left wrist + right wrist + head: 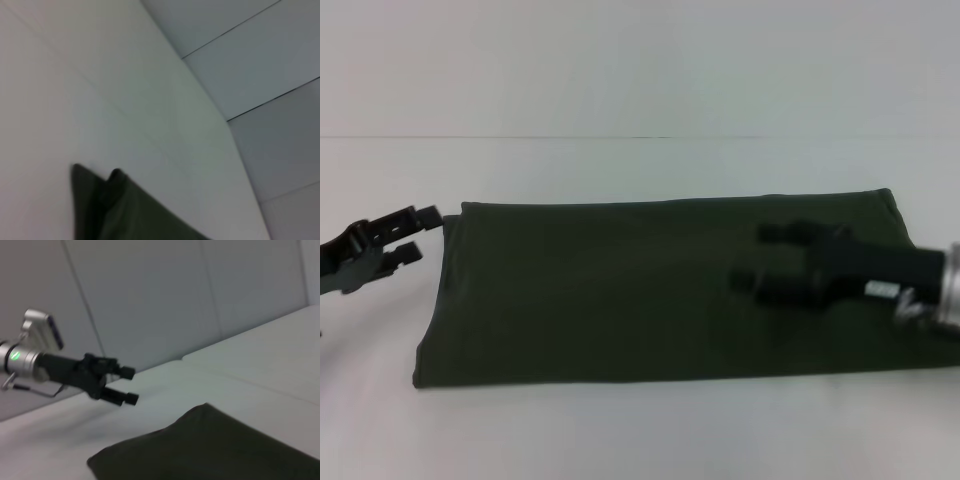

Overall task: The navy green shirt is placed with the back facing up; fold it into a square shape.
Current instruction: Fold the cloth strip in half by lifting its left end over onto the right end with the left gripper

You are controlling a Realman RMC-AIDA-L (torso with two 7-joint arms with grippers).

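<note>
The navy green shirt [620, 290] lies folded long — left claw [415, 232] beside its corner, parted and empty; right claw [755, 258] above it, likewise parted.

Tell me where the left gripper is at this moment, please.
In the head view, the left gripper is at the left edge of the table, open, just beside the far left corner of the folded navy green shirt.

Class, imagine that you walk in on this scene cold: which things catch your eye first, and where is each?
The navy green shirt stands out first, a dark, already folded oblong lying flat across the middle of the white table. Above its right part hangs the right gripper, jaws apart and empty. The left gripper sits just off the shirt's far left corner, jaws likewise apart.
</note>
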